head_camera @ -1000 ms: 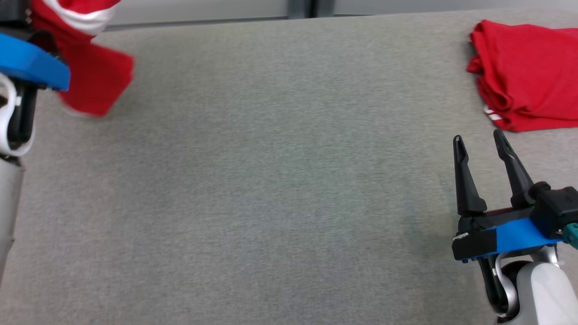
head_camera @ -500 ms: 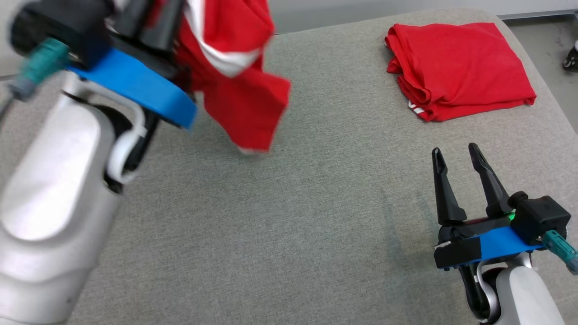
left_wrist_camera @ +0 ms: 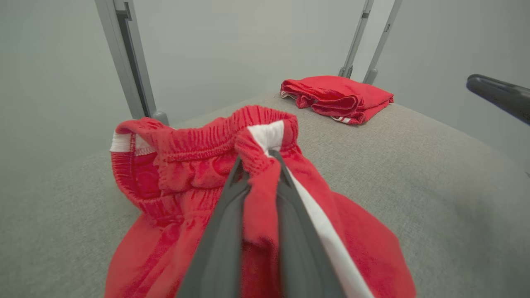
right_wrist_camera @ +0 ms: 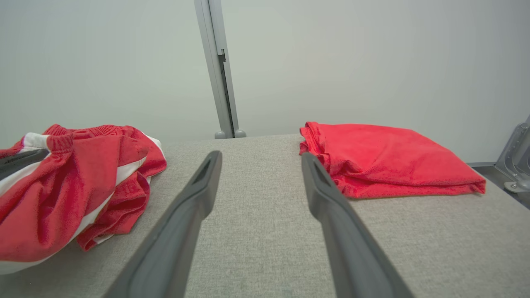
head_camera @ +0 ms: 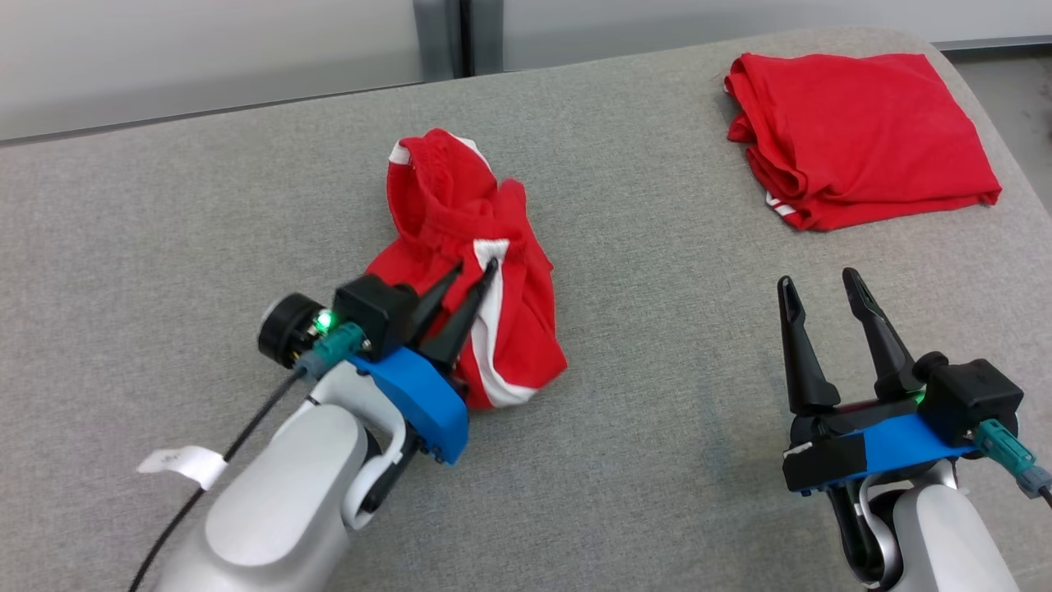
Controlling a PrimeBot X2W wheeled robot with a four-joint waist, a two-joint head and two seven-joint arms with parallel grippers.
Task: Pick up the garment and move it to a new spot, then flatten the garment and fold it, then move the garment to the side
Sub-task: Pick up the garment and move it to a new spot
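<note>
Pinching crumpled garment with left gripper at 8 o'clock. Keeping right gripper spread wide, empty, at 4 o'clock

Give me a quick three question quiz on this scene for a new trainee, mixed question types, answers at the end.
1. True or false: the left gripper is shut on the waistband of the crumpled red shorts.
2. Which describes the right gripper? A. Shut on red cloth. B. Open, holding nothing. C. Pinching a white stripe.
3. Fill in: seen from the robot, the folded red garment lies at the far ____ corner of the grey surface.

Key: 1 true; 2 B; 3 right.
</note>
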